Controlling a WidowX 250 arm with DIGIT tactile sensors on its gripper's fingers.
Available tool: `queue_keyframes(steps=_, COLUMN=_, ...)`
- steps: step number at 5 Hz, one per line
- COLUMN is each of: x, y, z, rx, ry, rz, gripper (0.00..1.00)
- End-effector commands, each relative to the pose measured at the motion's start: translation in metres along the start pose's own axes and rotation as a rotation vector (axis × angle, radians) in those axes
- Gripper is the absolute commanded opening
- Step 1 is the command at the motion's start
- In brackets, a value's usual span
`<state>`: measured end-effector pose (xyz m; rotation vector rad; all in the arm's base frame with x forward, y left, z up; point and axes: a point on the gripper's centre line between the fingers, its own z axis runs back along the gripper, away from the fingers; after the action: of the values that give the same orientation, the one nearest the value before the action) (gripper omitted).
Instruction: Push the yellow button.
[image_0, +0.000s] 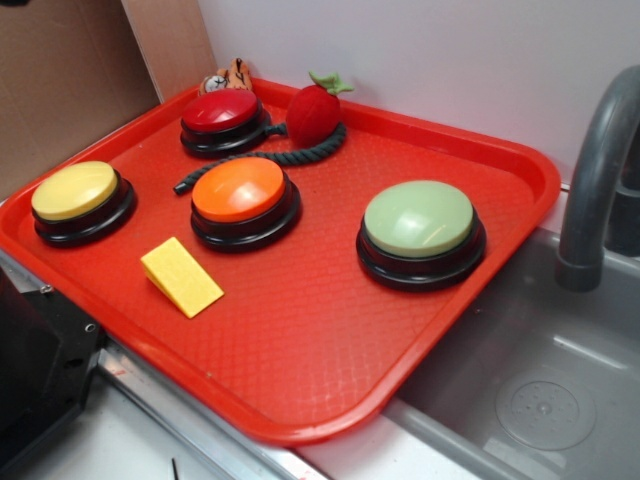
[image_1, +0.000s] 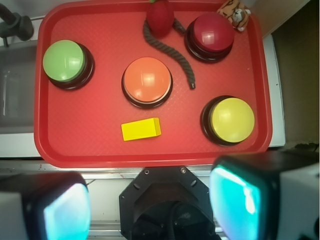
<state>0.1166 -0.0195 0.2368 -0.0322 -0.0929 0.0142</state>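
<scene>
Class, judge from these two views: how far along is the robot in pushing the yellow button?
Done: nothing visible; the yellow button sits untouched on the red tray, beside the orange button. In hand: the tool is open and high above the tray's near edge, holding nothing. Left: move over the yellow button, descend and press its dome.

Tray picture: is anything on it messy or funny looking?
Mostly tidy. The four buttons sit upright on the red tray. The odd bits: a dark rope snakes loose between the buttons, and a small tiger toy perches on the tray's rim.
</scene>
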Motion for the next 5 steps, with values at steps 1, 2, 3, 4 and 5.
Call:
queue_keyframes(steps=1, x=0.000, y=0.000, z=0.000, rx=0.000, ry=0.000, rz=0.000, gripper=1.00)
queue_keyframes(steps=2, x=0.024, y=0.051, z=-0.033, rx=0.065, ry=0.038, rz=0.218, gripper=1.00)
queue_keyframes(steps=3, x=0.034, y=0.095, z=-0.059, rx=0.057, ry=0.040, rz=0.389, gripper=1.00)
queue_keyframes(steps=4, x=0.030, y=0.122, z=-0.082, rx=0.129, ry=-0.028, rz=0.634, gripper=1.00)
queue_keyframes(steps=5, x=0.020, y=0.133, z=-0.100, rx=0.146, ry=-0.095, rz=0.795, gripper=1.00)
